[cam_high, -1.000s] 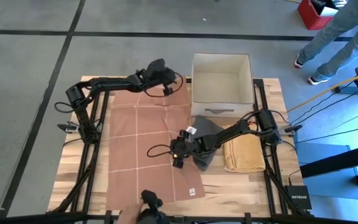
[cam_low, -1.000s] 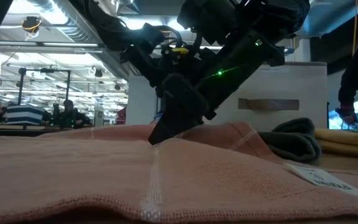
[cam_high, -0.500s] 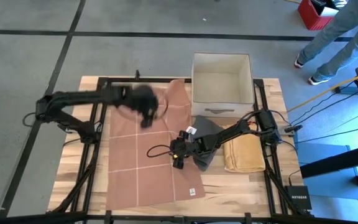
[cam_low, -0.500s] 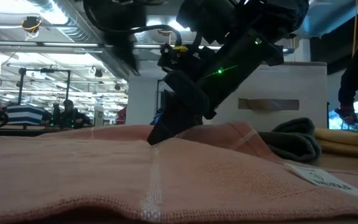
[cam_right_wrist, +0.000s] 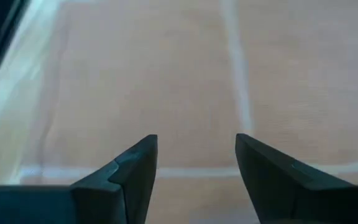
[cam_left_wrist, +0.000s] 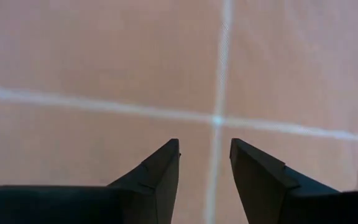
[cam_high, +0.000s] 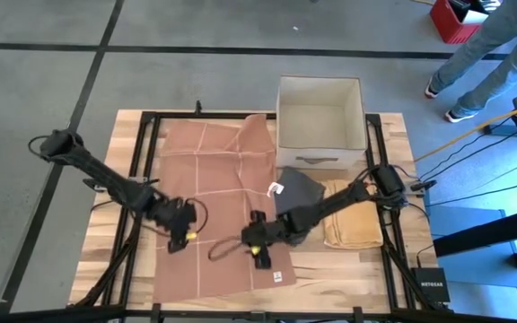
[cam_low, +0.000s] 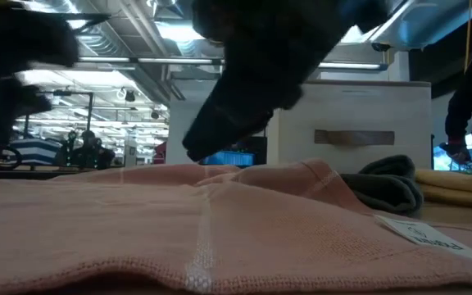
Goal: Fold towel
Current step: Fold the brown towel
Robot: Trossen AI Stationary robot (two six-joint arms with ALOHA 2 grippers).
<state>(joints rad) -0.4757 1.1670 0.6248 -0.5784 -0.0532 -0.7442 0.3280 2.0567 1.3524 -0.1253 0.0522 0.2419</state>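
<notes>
With fingers parted, the left gripper (cam_high: 181, 235) and right gripper (cam_high: 258, 248) should probably pinch the towel (cam_high: 212, 170) at 2 matching near-edge spots.

The right wrist view looks straight past the right gripper (cam_right_wrist: 196, 163), whose two dark jaws stand parted with a clear gap between them and nothing held. Beyond and between the jaws lies the salmon-pink towel (cam_right_wrist: 166, 81), flat and filling nearly everything ahead. A pale woven stripe (cam_right_wrist: 238, 68) runs away from the jaws, starting near the wider jaw's tip. A second pale stripe (cam_right_wrist: 185, 169) crosses the gap between the two jaws, passing behind both. Off beyond the narrower jaw, the cloth gives way to a lighter band, probably the table (cam_right_wrist: 14, 81), with a dark edge at the far corner.
</notes>
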